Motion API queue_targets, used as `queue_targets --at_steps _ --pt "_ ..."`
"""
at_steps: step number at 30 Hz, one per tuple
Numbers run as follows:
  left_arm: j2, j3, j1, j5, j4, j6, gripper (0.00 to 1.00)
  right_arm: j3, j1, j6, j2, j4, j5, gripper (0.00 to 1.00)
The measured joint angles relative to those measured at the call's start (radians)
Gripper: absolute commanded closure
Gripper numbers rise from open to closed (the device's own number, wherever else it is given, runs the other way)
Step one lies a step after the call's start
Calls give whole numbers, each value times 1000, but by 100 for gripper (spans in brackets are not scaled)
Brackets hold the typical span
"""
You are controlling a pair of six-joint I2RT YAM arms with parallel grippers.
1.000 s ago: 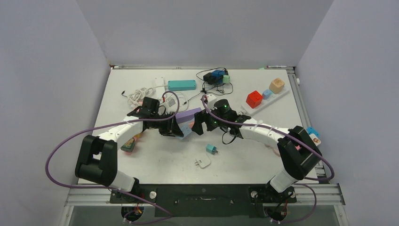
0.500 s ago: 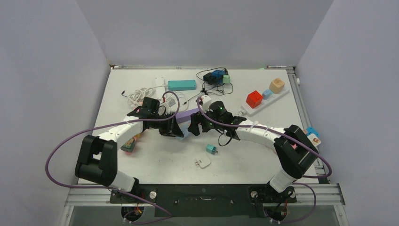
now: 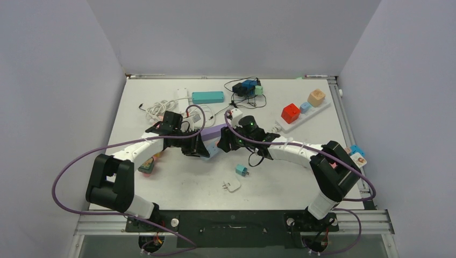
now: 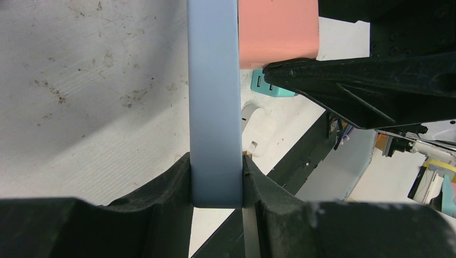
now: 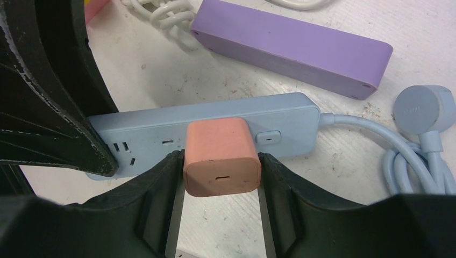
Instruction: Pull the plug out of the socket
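The socket (image 5: 156, 126) is a slim light-blue power strip held up above the table, and its coiled cord (image 5: 417, 161) trails off to the right. A salmon-pink plug (image 5: 221, 156) sits in its top face. My right gripper (image 5: 220, 161) is shut on the plug, one finger pressed against each side. My left gripper (image 4: 216, 161) is shut on one end of the socket (image 4: 213, 97). The left wrist view shows the plug (image 4: 277, 29) beside a black right finger (image 4: 349, 86). From above, both grippers meet at mid-table: left gripper (image 3: 200, 146), right gripper (image 3: 221, 142).
A lilac strip (image 5: 290, 45) lies just behind the socket. A teal strip (image 3: 207, 97), tangled black cables (image 3: 244, 87) and a white cord (image 3: 158, 109) lie at the back. A white strip with cube adapters (image 3: 304, 114) is back right. Two loose adapters (image 3: 241, 170) (image 3: 232, 186) lie nearer.
My right gripper has moved left to the socket and closed its jaws onto the plug. The left arm and the socket have stayed where they were.
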Motion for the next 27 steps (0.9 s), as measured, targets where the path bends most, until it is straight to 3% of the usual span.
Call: queue_targets --at_steps 5,8,20,27 --pt "0 0 0 -1 0 2 100 0 -1 0 2 3 0 89" --pt "0 0 0 -1 2 2 100 0 -8 0 2 6 -9 95" --pt "0 0 -2 -16 12 -6 100 -46 -87 40 33 114 -163 95" --pt "0 0 -7 -21 15 -8 100 -58 -94 53 33 135 -175 95"
